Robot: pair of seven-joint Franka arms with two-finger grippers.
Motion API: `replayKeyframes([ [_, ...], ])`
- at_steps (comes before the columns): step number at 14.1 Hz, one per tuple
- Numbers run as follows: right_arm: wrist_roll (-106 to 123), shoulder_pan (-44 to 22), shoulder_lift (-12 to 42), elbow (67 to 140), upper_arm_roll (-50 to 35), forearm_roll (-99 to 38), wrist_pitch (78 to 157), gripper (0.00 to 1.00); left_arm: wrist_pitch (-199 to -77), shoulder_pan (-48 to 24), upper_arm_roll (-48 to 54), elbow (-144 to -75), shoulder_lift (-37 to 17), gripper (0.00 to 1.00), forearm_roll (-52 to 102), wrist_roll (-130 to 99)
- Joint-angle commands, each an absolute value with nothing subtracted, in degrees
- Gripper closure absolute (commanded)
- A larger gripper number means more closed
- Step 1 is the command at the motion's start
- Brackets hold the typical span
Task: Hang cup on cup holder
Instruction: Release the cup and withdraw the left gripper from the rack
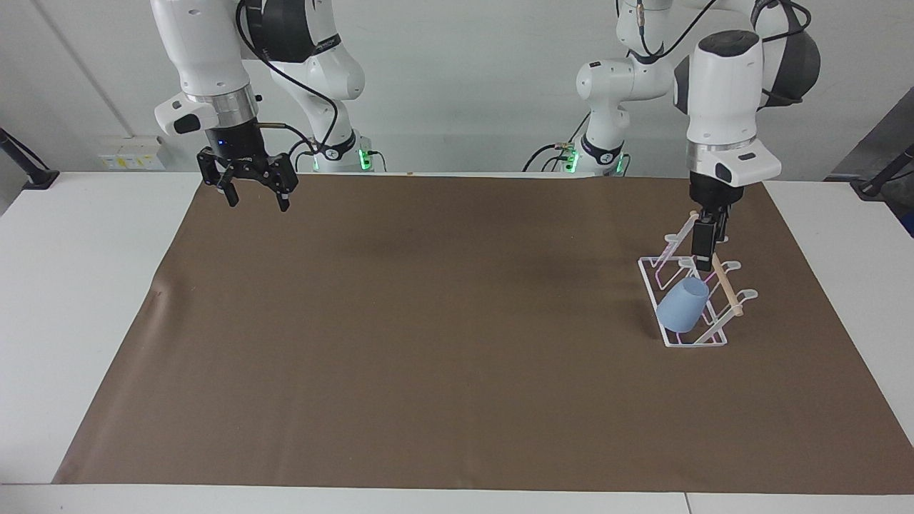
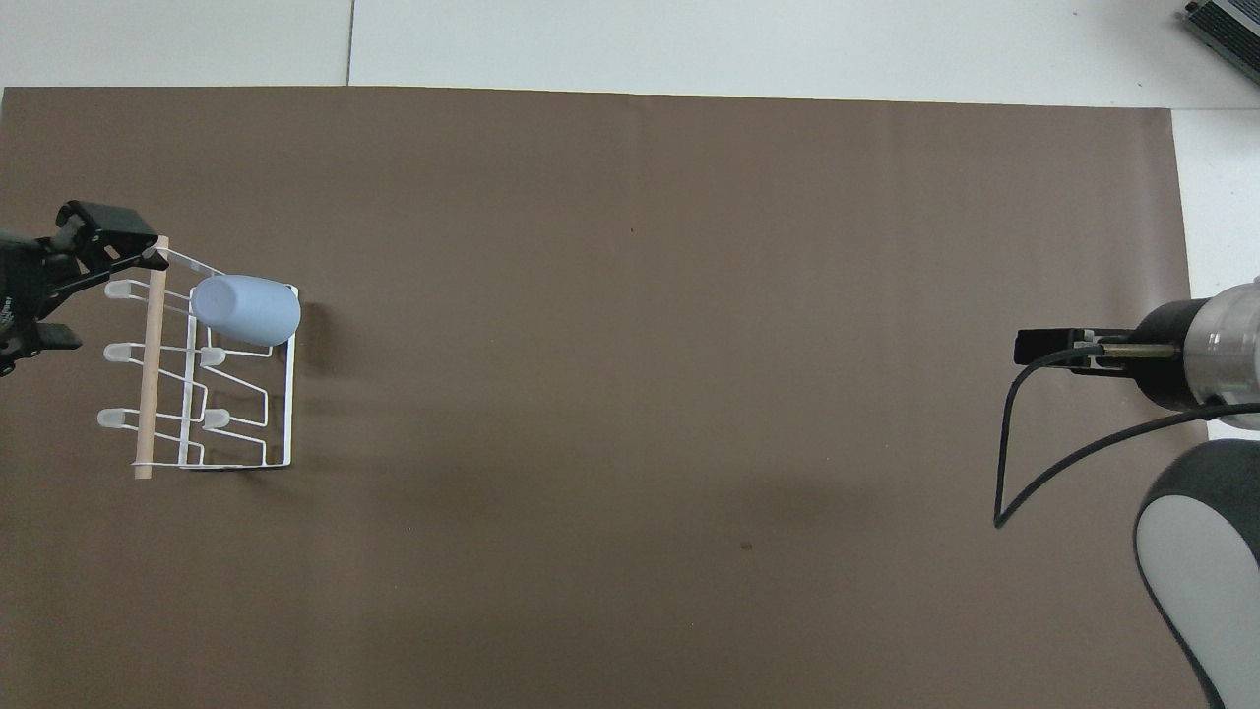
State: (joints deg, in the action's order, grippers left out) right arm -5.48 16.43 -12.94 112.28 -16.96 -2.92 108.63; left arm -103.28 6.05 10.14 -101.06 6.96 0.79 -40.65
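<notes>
Facing view, upper left of the frame: the right end effector is hanging over the corner of the brown mat, its fingers spread wide and gripping nothing. In the overhead view it is showing at the right edge.

Centre of the frame: the mat is covering most of the white worktop.

Right of the frame: the cup holder is standing on the mat toward the left arm's end of the worktop, its wooden dowel running along the top. The cup is sitting tilted on a prong at the end of the holder farthest from the robots, base pointing outward; the overhead view is showing it at the holder's upper end.

The left end effector is hanging just above the holder, over the dowel, clear of the cup and holding nothing. Its fingers are wide open.
</notes>
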Motion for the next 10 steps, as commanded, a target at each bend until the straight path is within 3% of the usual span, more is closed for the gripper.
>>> replayKeyframes([
  [1, -4.0, 17.1, -13.8, 112.2, -17.2, -4.5, 107.1, 0.0, -95.8, 8.3, 10.4, -99.0, 8.2, 0.0, 5.1, -31.8],
  [5, -4.0, 17.1, -13.7, 112.1, -17.1, -4.5, 107.1, 0.0, -87.0, 9.4, 9.2, -97.4, 9.8, 0.0, 5.7, -13.8],
  [10, -4.0, 17.1, -13.7, 112.1, -17.1, -4.5, 107.1, 0.0, -79.9, -6.1, -2.8, -92.5, 7.7, 0.0, -1.1, -1.5],
])
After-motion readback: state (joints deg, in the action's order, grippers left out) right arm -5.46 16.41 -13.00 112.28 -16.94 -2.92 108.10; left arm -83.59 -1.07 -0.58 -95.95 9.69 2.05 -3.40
